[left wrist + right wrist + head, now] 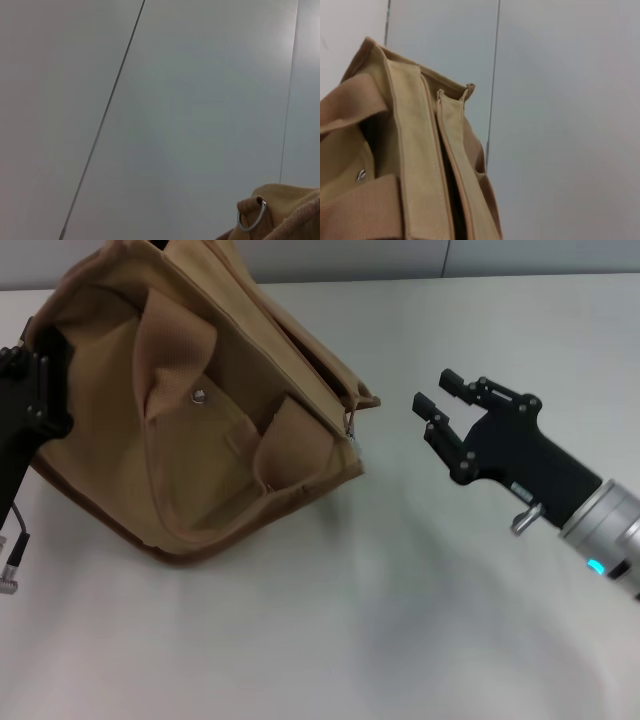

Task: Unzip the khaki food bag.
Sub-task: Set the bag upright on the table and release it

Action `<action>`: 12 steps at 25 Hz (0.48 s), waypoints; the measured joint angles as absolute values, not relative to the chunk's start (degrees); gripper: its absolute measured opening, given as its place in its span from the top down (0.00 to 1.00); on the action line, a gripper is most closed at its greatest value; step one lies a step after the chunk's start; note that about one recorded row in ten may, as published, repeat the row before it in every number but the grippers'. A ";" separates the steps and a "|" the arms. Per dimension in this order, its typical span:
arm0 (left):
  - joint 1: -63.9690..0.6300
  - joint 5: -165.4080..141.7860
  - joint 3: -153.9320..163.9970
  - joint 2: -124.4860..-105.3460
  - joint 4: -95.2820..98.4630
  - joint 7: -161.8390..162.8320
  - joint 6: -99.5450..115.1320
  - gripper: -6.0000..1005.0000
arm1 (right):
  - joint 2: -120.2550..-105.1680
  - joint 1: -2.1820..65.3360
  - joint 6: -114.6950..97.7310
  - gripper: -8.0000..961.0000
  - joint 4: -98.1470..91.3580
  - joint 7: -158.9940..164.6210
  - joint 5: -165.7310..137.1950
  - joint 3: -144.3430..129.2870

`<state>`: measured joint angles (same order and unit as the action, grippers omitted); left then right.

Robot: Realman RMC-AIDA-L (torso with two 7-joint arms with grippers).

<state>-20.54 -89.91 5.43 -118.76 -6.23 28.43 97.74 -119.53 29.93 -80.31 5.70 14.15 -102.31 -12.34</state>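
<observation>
The khaki food bag (200,430) lies tilted on the white table, its front pocket with a metal snap (199,395) facing up. A dark slit runs along its top side toward my right arm, and a small metal pull (350,422) hangs at that end. My right gripper (440,392) is open and empty, in the air just right of that end and clear of the bag. My left gripper (35,375) is against the bag's far left end. The right wrist view shows the bag's top (427,165) with a dark gap between two flaps. The left wrist view shows a metal ring (251,217) on the fabric.
The white table (330,620) stretches in front of and to the right of the bag. A cable with a small plug (10,575) hangs by my left arm at the left edge. A grey wall (540,255) runs behind the table.
</observation>
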 joint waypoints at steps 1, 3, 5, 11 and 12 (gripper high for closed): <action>-20.49 -89.91 5.43 -118.75 -6.05 28.71 97.69 0.83 | -119.53 29.93 -80.31 0.77 5.70 14.15 -102.31 -12.34; -20.40 -89.91 5.44 -118.74 -5.83 29.05 97.64 0.83 | -119.43 30.83 -80.11 0.73 2.13 19.22 -104.89 -12.89; -20.26 -89.91 5.45 -118.74 -5.76 29.26 97.62 0.82 | -119.43 32.59 -78.80 0.69 -1.28 24.76 -109.32 -14.61; -20.06 -89.91 5.45 -118.73 -5.78 29.35 97.55 0.82 | -119.44 35.35 -75.29 0.49 -2.36 28.55 -111.43 -16.41; -20.06 -89.91 5.45 -118.76 -5.79 29.35 97.50 0.82 | -119.50 35.92 -74.52 0.49 -2.22 28.67 -111.44 -16.50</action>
